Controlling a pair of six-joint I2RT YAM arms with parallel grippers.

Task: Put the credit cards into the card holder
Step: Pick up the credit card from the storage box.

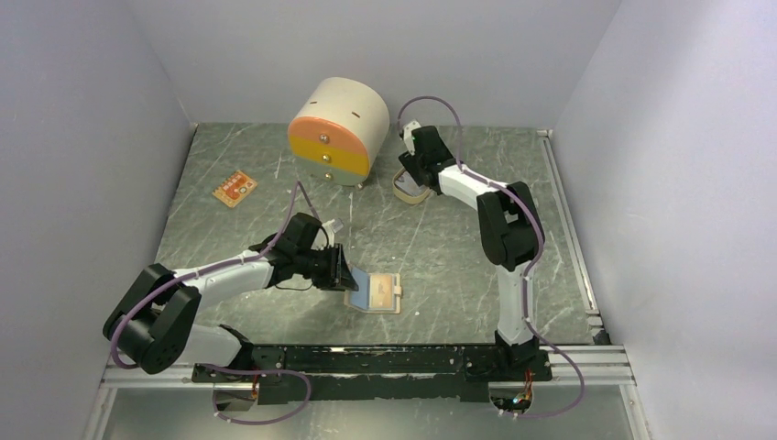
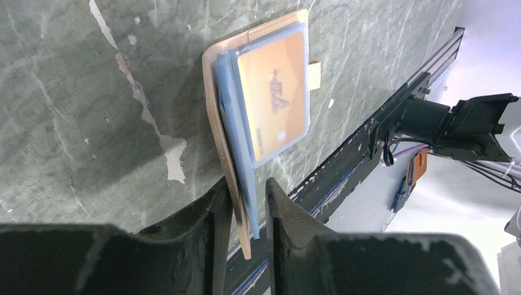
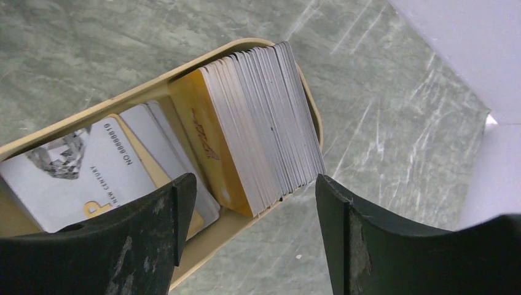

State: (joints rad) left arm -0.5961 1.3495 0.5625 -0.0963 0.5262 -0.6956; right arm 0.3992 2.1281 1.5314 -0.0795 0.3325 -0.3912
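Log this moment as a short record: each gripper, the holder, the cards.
left gripper: part open around the near edge of the card holder
card holder: lying open on the table, orange card in its front sleeve
right gripper: open, one finger on either side of the card stack
card stack: standing on edge in the beige tray, loose cards flat beside it

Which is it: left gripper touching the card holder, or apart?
Touching. The left wrist view shows the left gripper part open around the edge of the card holder, only the left finger against it.
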